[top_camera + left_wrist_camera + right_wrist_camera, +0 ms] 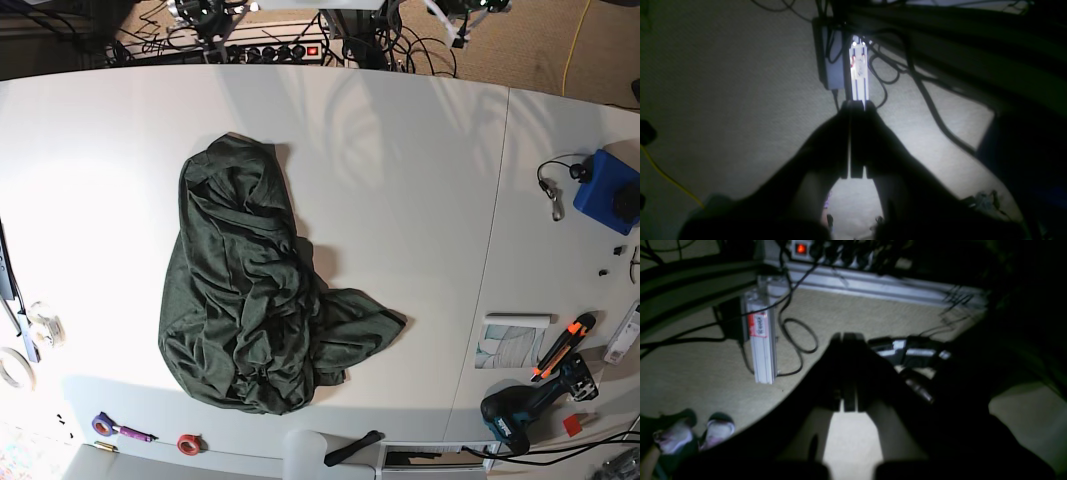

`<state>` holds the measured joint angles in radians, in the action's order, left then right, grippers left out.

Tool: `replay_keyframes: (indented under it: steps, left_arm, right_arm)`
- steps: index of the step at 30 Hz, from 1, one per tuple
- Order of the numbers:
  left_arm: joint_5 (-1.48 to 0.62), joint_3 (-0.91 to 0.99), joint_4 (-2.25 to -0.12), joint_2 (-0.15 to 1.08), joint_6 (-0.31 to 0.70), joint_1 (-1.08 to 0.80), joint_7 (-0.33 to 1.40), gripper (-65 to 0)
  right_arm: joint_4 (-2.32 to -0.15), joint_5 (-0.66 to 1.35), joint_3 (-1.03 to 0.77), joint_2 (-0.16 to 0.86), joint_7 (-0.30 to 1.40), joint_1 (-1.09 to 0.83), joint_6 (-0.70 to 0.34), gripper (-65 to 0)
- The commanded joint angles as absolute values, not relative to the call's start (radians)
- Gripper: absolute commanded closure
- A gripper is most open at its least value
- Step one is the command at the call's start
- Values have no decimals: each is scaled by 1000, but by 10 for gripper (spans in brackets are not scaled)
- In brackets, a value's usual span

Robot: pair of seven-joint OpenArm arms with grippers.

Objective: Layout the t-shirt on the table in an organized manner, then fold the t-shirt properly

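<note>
Right claw (pixel 847 340) shut tight, holding nothing, over the carpet (pixel 690 380). Dark green t-shirt (pixel 255 300) bunched in a messy heap on the white table (pixel 420 200), well apart from both claws (closer to the right one). Left claw (pixel 853 110) shut too, empty.

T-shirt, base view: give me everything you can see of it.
The t-shirt is dark green, soft-looking cloth, bunched into a wrinkled heap, neither spread flat nor folded. The heap runs from a narrower top end to a wider bottom, with one flap poking out at the lower right. Collar and sleeves cannot be told apart. It lies left of centre on the white table, which alone touches it.
</note>
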<state>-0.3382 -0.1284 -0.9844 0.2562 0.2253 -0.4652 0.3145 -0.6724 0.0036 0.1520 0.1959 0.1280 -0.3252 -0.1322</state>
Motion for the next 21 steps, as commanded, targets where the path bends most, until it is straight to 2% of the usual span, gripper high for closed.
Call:
replay_keyframes:
  steps: [1,14,21]
  left_arm:
    - [-342,-128,-1034,270,234,-506,315,0]
    - [-345,-120,-1661,411,229,-900,335,0]
    - [-345,2,-1942,473,230,-1054,364,0]
  right_arm:
    - [-714,8,150,214,123,-366,-134,0]
    - [-1354,49,149,304,81,-862,-127,0]
    - [-1693,49,116,359,81,-1053,-25,0]
